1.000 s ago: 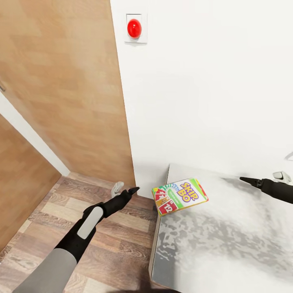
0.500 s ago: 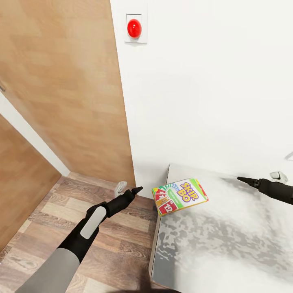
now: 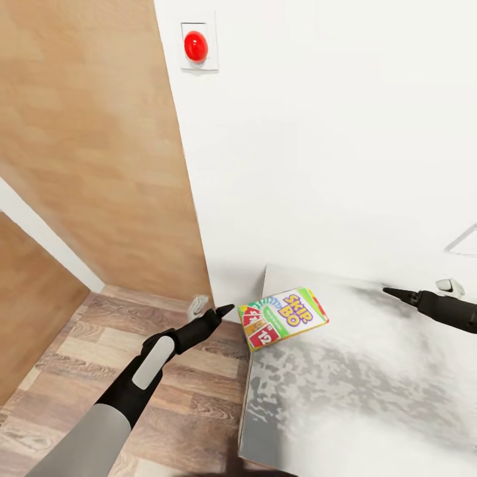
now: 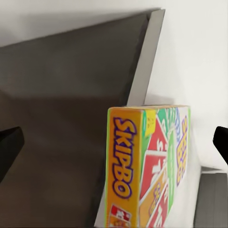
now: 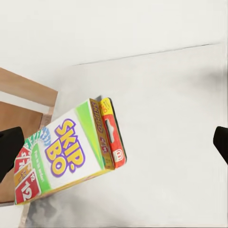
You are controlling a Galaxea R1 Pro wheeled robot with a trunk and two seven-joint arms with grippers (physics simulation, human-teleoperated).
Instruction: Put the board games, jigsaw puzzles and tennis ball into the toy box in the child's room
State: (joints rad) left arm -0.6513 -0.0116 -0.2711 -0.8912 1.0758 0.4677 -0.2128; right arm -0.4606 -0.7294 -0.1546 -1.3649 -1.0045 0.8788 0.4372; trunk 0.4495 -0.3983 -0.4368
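The whole robot has shifted. Flat green-yellow-red SKIP-BO game box [image 3: 283, 317] lies at the grey-white bed's [image 3: 371, 391] corner, overhanging — so both tools flank it: left tool [image 3: 222, 309] and right tool [image 3: 392, 291], each spread, holding nothing.

You face a plain white wall [image 3: 344, 132]; high on it sits a round red button on a white plate [image 3: 196, 46]. Left of it stands a light wood-grain door [image 3: 93, 152], with brown wood-plank floor [image 3: 192, 397] below.
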